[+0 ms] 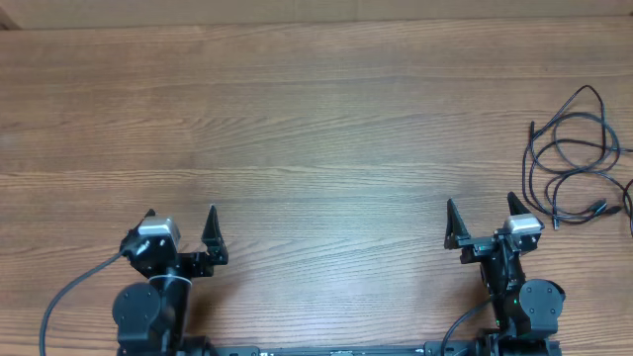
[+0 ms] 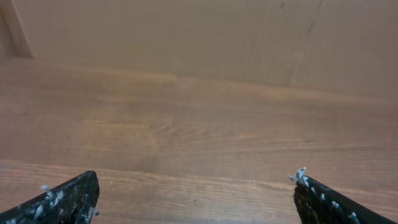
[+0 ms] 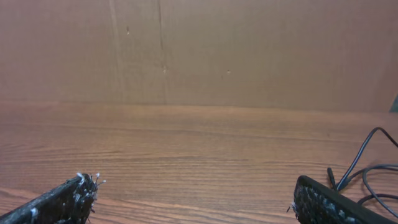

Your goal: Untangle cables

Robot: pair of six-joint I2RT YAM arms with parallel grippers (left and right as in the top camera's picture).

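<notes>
while both arms are kept at near edge of brown wood-grain table [image 1: 316,119], left tool [image 1: 181,213] and right tool [image 1: 481,203] are held wide open, nothing gripped. thin black tangled cables [image 1: 584,168] are seen at table's far right, apart from right tool.

even warm light, soft shadows, wrist views blurry.
</notes>
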